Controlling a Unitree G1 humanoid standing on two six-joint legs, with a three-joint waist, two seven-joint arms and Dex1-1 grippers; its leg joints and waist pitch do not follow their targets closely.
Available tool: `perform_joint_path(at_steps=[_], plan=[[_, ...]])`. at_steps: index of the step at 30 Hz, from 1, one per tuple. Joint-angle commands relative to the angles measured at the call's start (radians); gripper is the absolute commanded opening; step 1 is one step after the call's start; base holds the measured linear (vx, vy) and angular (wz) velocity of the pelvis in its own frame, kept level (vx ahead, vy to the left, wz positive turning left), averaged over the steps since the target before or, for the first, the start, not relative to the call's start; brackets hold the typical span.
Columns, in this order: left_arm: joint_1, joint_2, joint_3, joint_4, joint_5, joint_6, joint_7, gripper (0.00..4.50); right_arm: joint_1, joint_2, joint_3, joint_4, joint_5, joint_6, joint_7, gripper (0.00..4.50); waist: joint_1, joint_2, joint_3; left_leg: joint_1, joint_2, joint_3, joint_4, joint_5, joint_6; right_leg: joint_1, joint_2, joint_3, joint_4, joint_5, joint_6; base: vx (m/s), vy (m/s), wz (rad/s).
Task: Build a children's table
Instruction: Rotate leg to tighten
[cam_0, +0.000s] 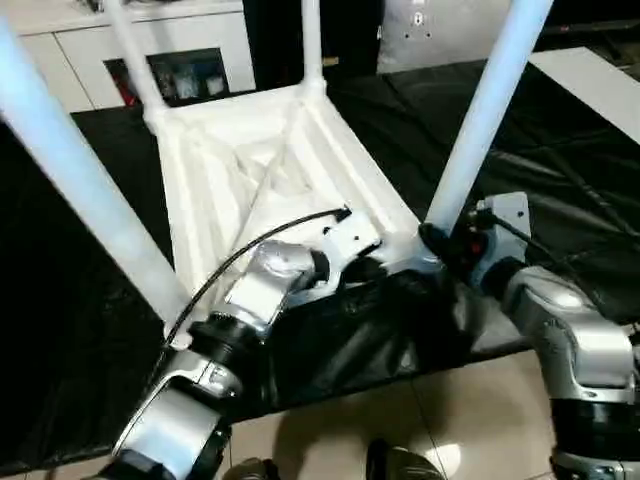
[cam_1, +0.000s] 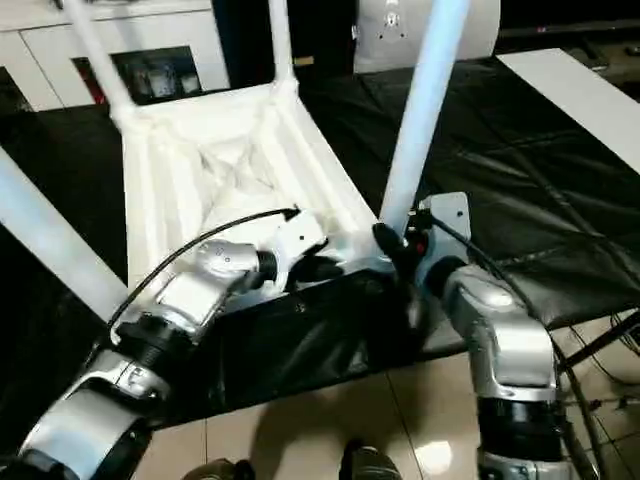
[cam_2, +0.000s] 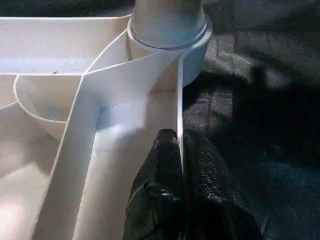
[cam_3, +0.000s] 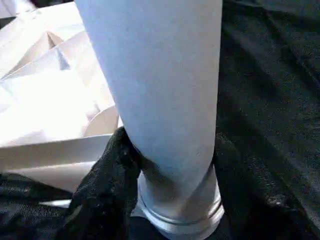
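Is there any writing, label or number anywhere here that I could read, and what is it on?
No text can be read.
Grey panel behind the worktable: small marks, too blurred to read.
Cabinet shelf: coloured packages, print too small to read.
Children's table, its legs: no markings.

A black-covered surface (cam_0: 90, 300) is seen beyond the jaws, white cabinets (cam_0: 60, 55) farther off, a beige tiled floor (cam_0: 400, 420) nearer.

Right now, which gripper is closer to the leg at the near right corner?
The right. The right gripper is closed around that leg just above its socket. The left gripper is beside it, pinching the table top's edge wall a little way from the socket.
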Motion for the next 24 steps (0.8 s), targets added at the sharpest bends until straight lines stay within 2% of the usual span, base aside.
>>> perform_joint_path(at_steps=[1,2,3,6,7,8,9,10,11,12,14,15,16,17,18,19,20,21,22,24], plan=[[0.012,-0.050,-0.046,-0.039,-0.033,-0.037,-0.052,0.00,0.008,0.023,0.067,0.009,0.016,0.040,0.029,2.67,0.005,-0.019,-0.051,0.007,0.059,-0.038,-0.087,-0.300,0.079,0.039,-0.075,0.045,-0.081,-0.549,-0.064,0.000,0.000,0.00],[0.016,-0.041,-0.048,-0.044,-0.031,-0.043,-0.058,0.00,0.013,0.016,0.070,-0.003,0.008,0.044,0.034,2.97,0.007,-0.020,-0.052,0.004,0.059,-0.037,-0.087,-0.284,0.084,0.041,-0.077,0.047,-0.078,-0.530,-0.073,0.000,0.000,0.00],[0.020,-0.030,-0.050,-0.046,-0.030,-0.049,-0.068,0.00,0.021,0.006,0.073,-0.014,0.003,0.038,0.045,3.05,0.011,-0.016,-0.052,0.000,0.061,-0.036,-0.088,-0.258,0.090,0.042,-0.076,0.051,-0.072,-0.494,-0.087,0.000,0.000,0.00],[0.026,-0.012,-0.055,-0.048,-0.027,-0.067,-0.080,0.00,0.034,-0.003,0.072,-0.038,-0.003,0.047,0.043,3.24,0.022,-0.020,-0.059,0.000,0.060,-0.028,-0.085,-0.189,0.114,0.045,-0.077,0.059,-0.060,-0.424,-0.122,0.000,0.000,0.00],[0.031,0.006,-0.057,-0.048,-0.026,-0.086,-0.098,0.00,0.050,-0.028,0.076,-0.063,-0.003,0.053,0.052,3.24,0.025,-0.022,-0.058,-0.003,0.060,-0.028,-0.085,-0.172,0.118,0.048,-0.076,0.059,-0.058,-0.414,-0.123,0.000,0.000,0.00],[0.037,0.028,-0.063,-0.047,-0.023,-0.124,-0.126,0.00,0.069,-0.052,0.072,-0.093,0.006,0.059,0.058,3.49,0.033,-0.020,-0.061,-0.001,0.060,-0.025,-0.082,-0.145,0.129,0.049,-0.077,0.062,-0.056,-0.394,-0.126,0.000,0.000,0.00],[0.044,0.051,-0.071,-0.048,-0.020,-0.157,-0.158,0.00,0.090,-0.078,0.069,-0.125,0.013,0.058,0.071,3.52,0.039,-0.020,-0.067,-0.002,0.060,-0.024,-0.079,-0.116,0.140,0.052,-0.077,0.064,-0.048,-0.349,-0.133,0.000,0.000,0.00],[0.058,0.096,-0.083,-0.050,-0.031,-0.244,-0.236,0.00,0.157,-0.132,0.043,-0.217,0.050,0.081,0.116,3.52,0.045,-0.011,-0.073,-0.001,0.060,-0.025,-0.075,-0.075,0.160,0.052,-0.074,0.065,-0.039,-0.278,-0.148,0.061,-0.047,0.05],[0.062,0.106,-0.085,-0.052,-0.035,-0.263,-0.254,0.00,0.177,-0.147,0.039,-0.242,0.053,0.082,0.126,3.71,0.046,-0.020,-0.072,-0.004,0.059,-0.022,-0.073,-0.064,0.178,0.054,-0.071,0.067,-0.039,-0.253,-0.148,0.068,-0.050,0.03],[0.065,0.119,-0.088,-0.055,-0.041,-0.279,-0.281,0.00,0.205,-0.161,0.028,-0.271,0.063,0.088,0.142,3.71,0.057,-0.014,-0.079,-0.006,0.058,-0.021,-0.068,-0.032,0.198,0.058,-0.074,0.067,-0.028,-0.209,-0.162,0.068,-0.050,0.03],[0.070,0.141,-0.096,-0.060,-0.051,-0.303,-0.327,0.00,0.258,-0.183,0.008,-0.321,0.083,0.097,0.169,3.92,0.069,-0.015,-0.085,-0.004,0.057,-0.019,-0.064,0.006,0.215,0.057,-0.075,0.068,-0.020,-0.165,-0.175,0.028,-0.026,0.01],[0.084,0.172,-0.097,-0.074,-0.079,-0.330,-0.403,0.00,0.357,-0.211,-0.037,-0.379,0.082,0.070,0.198,3.96,0.079,-0.013,-0.088,-0.011,0.058,-0.019,-0.059,0.037,0.228,0.056,-0.073,0.067,-0.016,-0.139,-0.174,0.000,0.000,0.00],[0.087,0.175,-0.096,-0.077,-0.085,-0.332,-0.414,0.00,0.369,-0.212,-0.043,-0.385,0.081,0.064,0.201,4.09,0.084,-0.019,-0.092,-0.007,0.058,-0.015,-0.057,0.036,0.228,0.055,-0.071,0.068,-0.014,-0.141,-0.172,0.000,0.000,0.00],[0.089,0.179,-0.091,-0.079,-0.095,-0.334,-0.428,0.00,0.395,-0.205,-0.065,-0.397,0.082,0.047,0.199,4.22,0.089,-0.016,-0.089,-0.013,0.060,-0.018,-0.060,0.029,0.222,0.058,-0.074,0.066,-0.011,-0.158,-0.176,0.000,0.000,0.00],[0.091,0.179,-0.083,-0.074,-0.106,-0.344,-0.441,0.00,0.417,-0.194,-0.087,-0.408,0.084,0.028,0.192,4.31,0.085,-0.022,-0.093,-0.011,0.061,-0.019,-0.061,0.028,0.217,0.059,-0.071,0.063,-0.009,-0.167,-0.174,0.000,0.000,0.00],[0.093,0.181,-0.078,-0.070,-0.112,-0.352,-0.446,0.00,0.438,-0.185,-0.101,-0.418,0.084,0.005,0.189,4.35,0.084,-0.022,-0.095,-0.008,0.062,-0.019,-0.061,0.012,0.204,0.057,-0.070,0.061,-0.012,-0.203,-0.170,0.000,0.000,0.00],[0.088,0.189,-0.081,-0.051,-0.089,-0.370,-0.415,0.00,0.459,-0.174,-0.115,-0.438,0.101,0.003,0.181,4.42,0.085,-0.018,-0.092,-0.006,0.062,-0.018,-0.063,-0.013,0.188,0.053,-0.070,0.060,-0.021,-0.256,-0.156,0.000,0.000,0.00],[0.081,0.199,-0.089,-0.022,-0.040,-0.397,-0.345,0.00,0.483,-0.163,-0.123,-0.461,0.113,0.000,0.166,4.47,0.083,-0.018,-0.092,-0.006,0.061,-0.019,-0.066,-0.038,0.168,0.055,-0.068,0.059,-0.026,-0.304,-0.141,0.000,0.000,0.00],[0.078,0.202,-0.090,-0.011,-0.025,-0.404,-0.323,0.00,0.490,-0.161,-0.123,-0.468,0.116,-0.003,0.161,4.47,0.084,-0.017,-0.091,-0.002,0.062,-0.018,-0.067,-0.054,0.157,0.053,-0.067,0.059,-0.030,-0.328,-0.131,0.000,0.000,0.00],[0.079,0.198,-0.079,0.000,-0.002,-0.367,-0.257,0.00,0.501,-0.156,-0.119,-0.479,0.122,-0.018,0.154,4.47,0.082,-0.016,-0.086,0.001,0.062,-0.019,-0.073,-0.108,0.123,0.053,-0.067,0.057,-0.040,-0.407,-0.105,0.000,0.000,0.00]])
